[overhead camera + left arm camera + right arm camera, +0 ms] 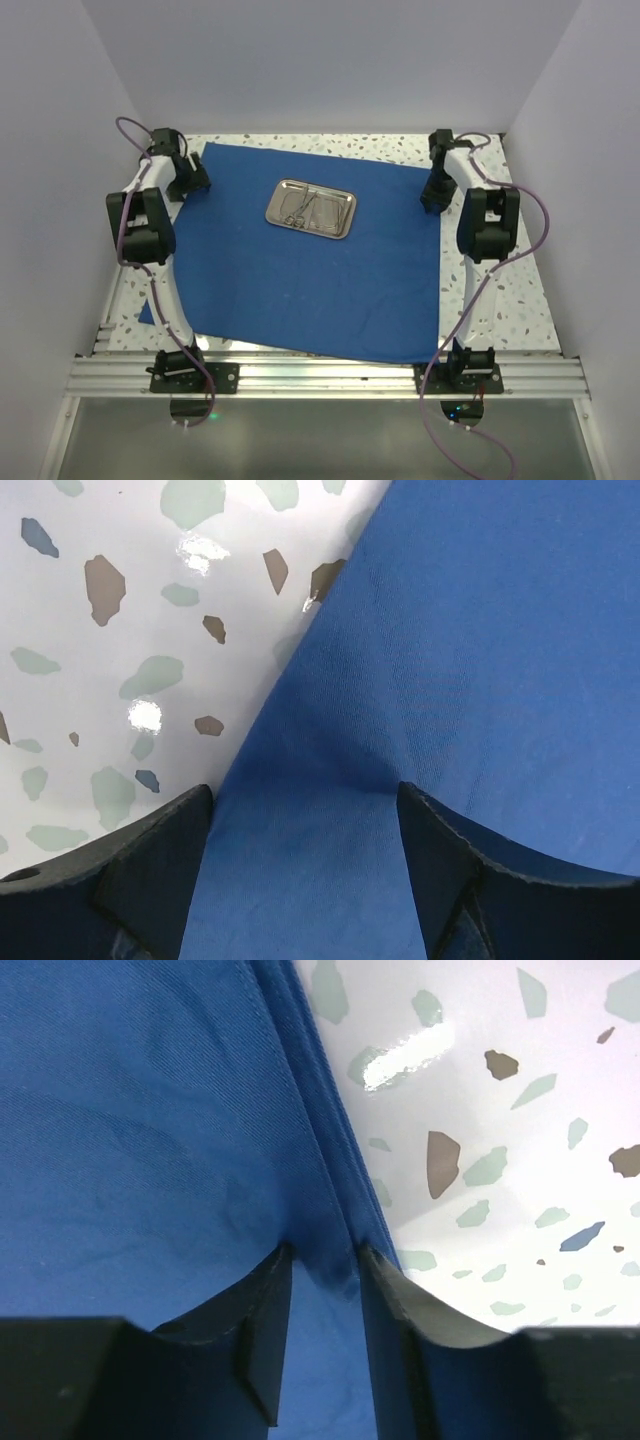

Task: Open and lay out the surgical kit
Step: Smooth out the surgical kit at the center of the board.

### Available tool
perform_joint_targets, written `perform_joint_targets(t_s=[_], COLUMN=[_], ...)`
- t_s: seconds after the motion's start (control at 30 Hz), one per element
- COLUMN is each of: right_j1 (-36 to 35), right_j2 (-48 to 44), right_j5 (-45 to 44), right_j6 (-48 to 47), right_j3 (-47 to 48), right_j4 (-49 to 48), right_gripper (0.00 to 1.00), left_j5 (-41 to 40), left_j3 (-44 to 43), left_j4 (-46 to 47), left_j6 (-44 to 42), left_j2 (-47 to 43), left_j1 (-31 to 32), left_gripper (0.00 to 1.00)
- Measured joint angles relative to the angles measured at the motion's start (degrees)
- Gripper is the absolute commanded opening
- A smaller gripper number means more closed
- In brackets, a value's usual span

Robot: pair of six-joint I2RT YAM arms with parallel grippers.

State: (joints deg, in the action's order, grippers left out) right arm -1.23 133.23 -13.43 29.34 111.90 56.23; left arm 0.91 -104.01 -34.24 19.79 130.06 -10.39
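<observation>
- Cloth wrap point(320, 270) is spread out as one big blue sheet on the speckled table point(500, 290), reaching from one tool across to the other.
- Left tool point(305, 800) is down at the sheet's far left corner with its fingers point(150, 870) wide apart. The sheet's edge runs up between them, with bare table off to the tool's left (the wrist view shows this nicely).
- Right tool point(325, 1255) is at the far right corner. Its fingers point(250, 1330) are close together with only a narrow gap, and the hemmed edge runs straight into that gap. Honestly can't tell if they're pinching the hem or just sitting around it.
- Steel tray point(311, 208) lies on the sheet roughly midway between the two tools, well apart from both.
- Thin metal instruments point(300, 212) lie inside the tray, too small to tell apart.
</observation>
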Motion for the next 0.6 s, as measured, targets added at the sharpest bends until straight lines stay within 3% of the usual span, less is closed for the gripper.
perform_joint_targets(t_s=[0.03, 0.1, 0.13, 0.2, 0.23, 0.37, 0.5, 0.6], right_j1=[-0.1, -0.2, -0.3, -0.4, -0.3, -0.2, -0.2, 0.2], right_j2=[0.4, 1.3, 1.6, 2.5, 2.9, 7.0, 16.2, 19.2], right_j5=[0.1, 0.4, 0.6, 0.7, 0.9, 1.2, 1.5, 2.1], right_j6=[0.0, -0.1, 0.0, 0.0, -0.1, -0.3, -0.7, -0.6], right_j3=[0.7, 1.9, 2.5, 4.0, 4.7, 12.2, 29.8, 35.4], right_j4=[0.4, 1.0, 1.1, 2.1, 2.6, 7.0, 12.0, 10.0], right_gripper=[0.28, 0.00, 0.00, 0.00, 0.00, 0.00, 0.00, 0.00], left_j5=[0.4, 0.9, 1.3, 2.0, 2.5, 4.3, 3.9, 3.0], left_j3=[0.1, 0.3, 0.4, 0.4, 0.4, 0.3, 0.6, 1.7], left_j4=[0.3, 0.5, 0.5, 0.3, 0.2, 0.1, 0.3, 1.1], left_j6=[-0.1, -0.7, -1.0, -1.5, -1.6, -1.4, -0.3, 1.0], left_j2=[0.0, 0.0, 0.0, 0.2, 0.3, 0.5, 0.4, -0.3], left_j1=[0.0, -0.1, -0.2, -0.5, -0.6, -0.8, -0.9, -0.8], left_gripper=[0.72, 0.54, 0.38, 0.17, 0.00, 0.00, 0.00, 0.00])
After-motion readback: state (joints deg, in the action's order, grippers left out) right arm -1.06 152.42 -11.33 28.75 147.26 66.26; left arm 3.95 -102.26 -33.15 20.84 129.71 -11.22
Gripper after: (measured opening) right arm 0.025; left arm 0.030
